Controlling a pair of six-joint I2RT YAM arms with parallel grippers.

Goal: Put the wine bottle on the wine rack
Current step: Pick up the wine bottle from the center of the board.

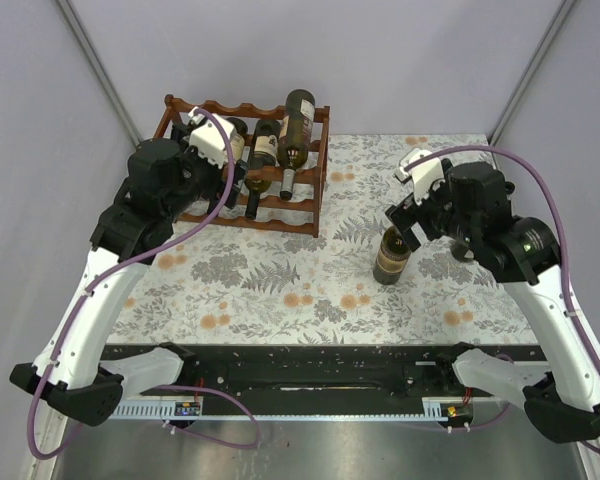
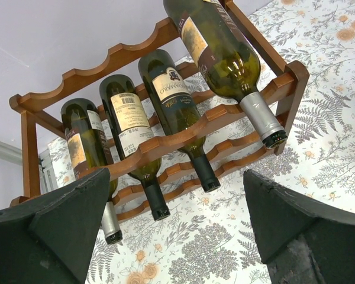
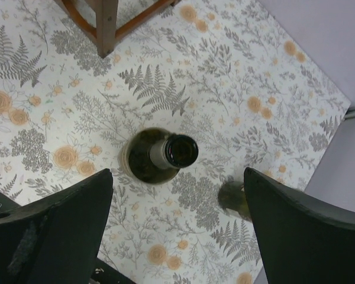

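Standing upright beneath spread right gripper (image 3: 177, 173): wine bottle (image 3: 143, 160); left gripper (image 2: 176, 176) spread, facing wine rack (image 2: 115, 59), four bottles (image 2: 165, 94).

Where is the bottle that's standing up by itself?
In the top view, the upright wine bottle stands on the floral tablecloth, right of the wine rack, beneath the right pincer.

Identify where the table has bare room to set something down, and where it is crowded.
Free: the table between the wine rack and the standing bottle, and the strip in front of both. Crowded: the rack, holding four bottles.
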